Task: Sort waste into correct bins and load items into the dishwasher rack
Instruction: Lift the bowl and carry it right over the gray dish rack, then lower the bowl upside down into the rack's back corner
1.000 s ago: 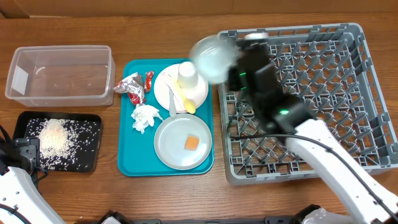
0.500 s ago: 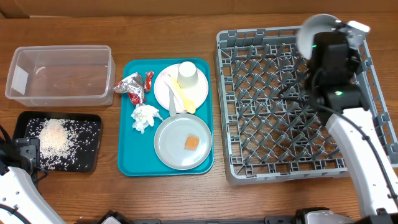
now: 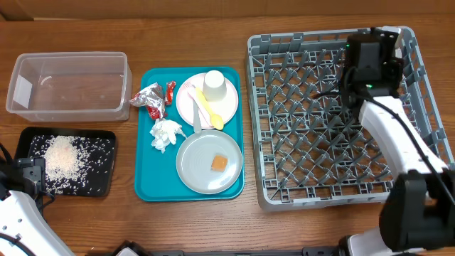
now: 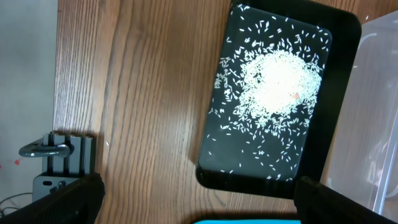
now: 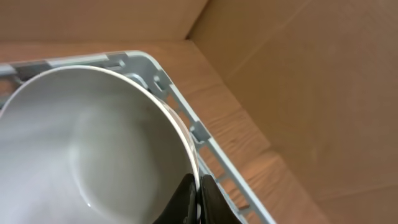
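My right gripper [image 5: 198,186] is shut on the rim of the small grey-white bowl [image 5: 87,143], held at the far right corner of the grey dishwasher rack [image 5: 155,67]. Overhead, the gripper [image 3: 370,50] hides the bowl above the rack [image 3: 327,142]. The pink plate [image 3: 229,108] carries the white cup [image 3: 214,85] and yellow spoon [image 3: 210,110]. The grey plate [image 3: 193,167] holds the orange cube [image 3: 219,163]. Foil wrappers [image 3: 151,97] and the napkin [image 3: 166,134] lie beside them. My left gripper [image 4: 199,193] is open and empty near the black tray [image 4: 339,37] of rice [image 4: 280,87].
The plates and waste lie on a teal serving tray [image 3: 146,186]. The clear tub [image 3: 67,85] stands behind the black tray [image 3: 106,139] at the left. A brown board wall [image 5: 311,93] rises just past the rack's corner.
My right arm carried the bowl from the rack's far left corner across to its far right corner and lowered it; the gripper now hides it from overhead. The left arm has not moved.
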Available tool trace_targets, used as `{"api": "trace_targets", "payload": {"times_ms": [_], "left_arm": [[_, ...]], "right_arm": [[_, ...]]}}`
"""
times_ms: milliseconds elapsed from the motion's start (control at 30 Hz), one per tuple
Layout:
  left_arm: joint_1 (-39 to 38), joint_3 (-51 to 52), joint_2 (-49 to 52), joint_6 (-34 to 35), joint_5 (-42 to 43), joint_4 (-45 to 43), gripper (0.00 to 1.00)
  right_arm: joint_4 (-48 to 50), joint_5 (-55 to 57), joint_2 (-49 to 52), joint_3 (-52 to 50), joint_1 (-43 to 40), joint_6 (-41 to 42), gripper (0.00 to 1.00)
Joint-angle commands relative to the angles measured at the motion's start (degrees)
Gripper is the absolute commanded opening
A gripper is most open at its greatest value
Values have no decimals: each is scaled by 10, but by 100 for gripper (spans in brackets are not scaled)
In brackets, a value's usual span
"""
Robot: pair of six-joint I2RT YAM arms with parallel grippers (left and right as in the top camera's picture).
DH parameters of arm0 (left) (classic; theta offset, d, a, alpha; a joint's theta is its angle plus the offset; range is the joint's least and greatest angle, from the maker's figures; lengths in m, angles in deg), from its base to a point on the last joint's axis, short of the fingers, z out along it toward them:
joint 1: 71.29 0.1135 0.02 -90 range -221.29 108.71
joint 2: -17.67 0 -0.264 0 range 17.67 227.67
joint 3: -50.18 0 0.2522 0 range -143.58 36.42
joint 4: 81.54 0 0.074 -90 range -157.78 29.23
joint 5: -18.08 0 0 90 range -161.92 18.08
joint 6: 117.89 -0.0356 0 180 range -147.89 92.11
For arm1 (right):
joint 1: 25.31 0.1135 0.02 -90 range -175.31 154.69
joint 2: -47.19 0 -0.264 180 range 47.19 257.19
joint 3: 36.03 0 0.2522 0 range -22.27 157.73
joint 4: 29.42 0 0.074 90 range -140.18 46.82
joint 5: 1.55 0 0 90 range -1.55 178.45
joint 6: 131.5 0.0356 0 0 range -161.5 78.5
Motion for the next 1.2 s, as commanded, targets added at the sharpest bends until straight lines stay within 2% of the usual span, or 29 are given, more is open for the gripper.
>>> {"api": "trace_targets", "payload": {"times_ms": [0, 333, 633, 767, 833, 933, 1167], "left_arm": [[2, -12, 1, 8, 0, 0, 100], [2, -12, 1, 8, 0, 0, 100], [2, -12, 1, 8, 0, 0, 100], [2, -12, 1, 8, 0, 0, 100], [2, -12, 1, 8, 0, 0, 100], [2, -12, 1, 8, 0, 0, 100], [2, -12, 1, 8, 0, 0, 100]], "right_arm": [[11, 48, 9, 15, -1, -44, 4], [-49, 6, 14, 14, 23, 6, 5], [-59, 6, 19, 14, 47, 8, 6], [-38, 50, 19, 14, 47, 7, 5], [-5, 96, 19, 14, 43, -12, 4], [31, 103, 19, 14, 43, -79, 4], [21, 98, 35, 14, 43, -83, 4]]}}
